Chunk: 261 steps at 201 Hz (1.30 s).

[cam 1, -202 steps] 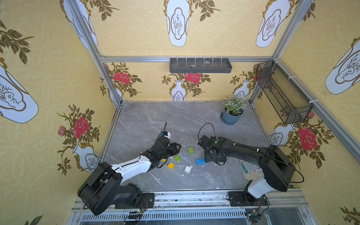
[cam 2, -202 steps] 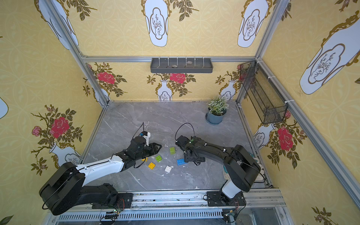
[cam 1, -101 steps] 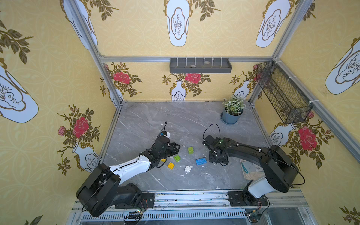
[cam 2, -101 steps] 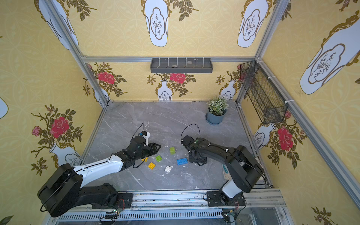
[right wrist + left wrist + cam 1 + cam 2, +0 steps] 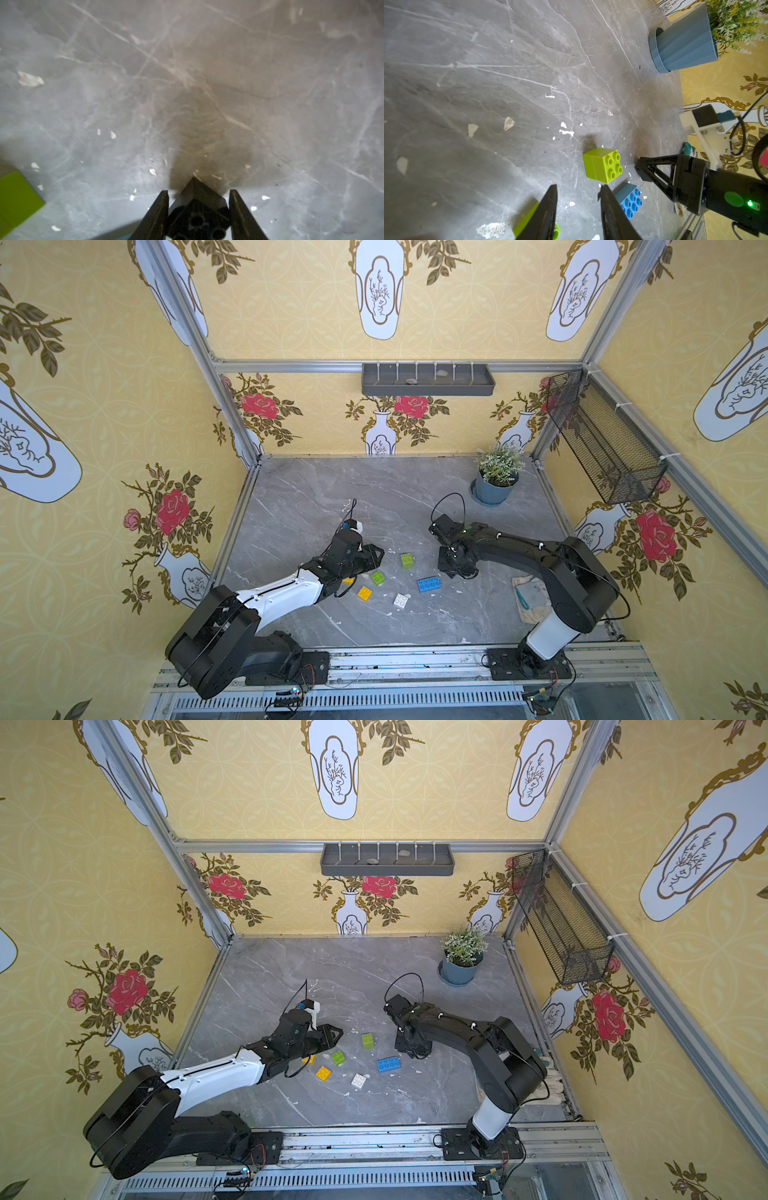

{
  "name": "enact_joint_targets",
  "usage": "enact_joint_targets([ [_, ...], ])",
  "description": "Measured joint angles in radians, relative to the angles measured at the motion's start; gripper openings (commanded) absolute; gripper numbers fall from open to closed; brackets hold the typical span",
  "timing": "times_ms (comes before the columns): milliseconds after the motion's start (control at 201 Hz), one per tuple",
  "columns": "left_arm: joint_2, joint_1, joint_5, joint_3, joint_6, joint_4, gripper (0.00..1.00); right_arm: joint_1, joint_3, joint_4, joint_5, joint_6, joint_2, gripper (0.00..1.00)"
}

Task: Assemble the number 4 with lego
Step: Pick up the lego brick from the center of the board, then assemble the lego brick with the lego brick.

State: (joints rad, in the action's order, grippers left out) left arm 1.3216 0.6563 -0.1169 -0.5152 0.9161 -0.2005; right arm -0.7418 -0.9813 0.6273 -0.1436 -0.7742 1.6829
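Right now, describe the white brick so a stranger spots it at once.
On the grey marble table, look toward the front rail. The white brick lies nearest it, between a yellow brick and the blue brick; the only white one.

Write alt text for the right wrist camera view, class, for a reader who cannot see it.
A black studded brick sits cornerwise between the two dark fingers of the right gripper, with a scratched grey marble table beyond. Part of a lime green brick shows at one edge of the picture.

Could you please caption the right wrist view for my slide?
Right gripper straddling a black brick over the grey marble table, lime green brick nearby.
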Motion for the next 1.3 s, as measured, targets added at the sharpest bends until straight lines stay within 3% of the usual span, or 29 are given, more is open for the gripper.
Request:
enact_joint_targets([
  [100,0.002,-0.002,0.0,0.001,0.0,-0.001,0.37,0.0,-0.061,-0.008,-0.006,0.028,0.053,0.43],
  [279,0.005,-0.006,0.0,0.012,0.0,-0.003,0.37,-0.001,-0.169,-0.007,-0.03,0.062,0.146,0.7],
  [458,0.018,-0.009,-0.001,0.024,0.0,-0.009,0.37,-0.013,-0.227,0.012,-0.092,-0.017,0.139,0.76],
  [802,0.047,-0.025,-0.034,0.025,-0.015,-0.024,0.37,-0.013,-0.141,0.009,-0.075,-0.384,0.118,0.61],
  [1011,0.048,-0.032,-0.045,0.039,-0.019,-0.03,0.37,-0.013,-0.141,-0.02,-0.045,-0.422,0.142,0.48],
  [1140,0.054,-0.034,-0.051,0.04,-0.019,-0.035,0.37,-0.017,-0.147,-0.023,-0.045,-0.427,0.144,0.32],
  [1299,0.056,-0.034,-0.06,0.04,-0.019,-0.047,0.37,-0.03,-0.163,-0.016,-0.056,-0.401,0.151,0.25],
])
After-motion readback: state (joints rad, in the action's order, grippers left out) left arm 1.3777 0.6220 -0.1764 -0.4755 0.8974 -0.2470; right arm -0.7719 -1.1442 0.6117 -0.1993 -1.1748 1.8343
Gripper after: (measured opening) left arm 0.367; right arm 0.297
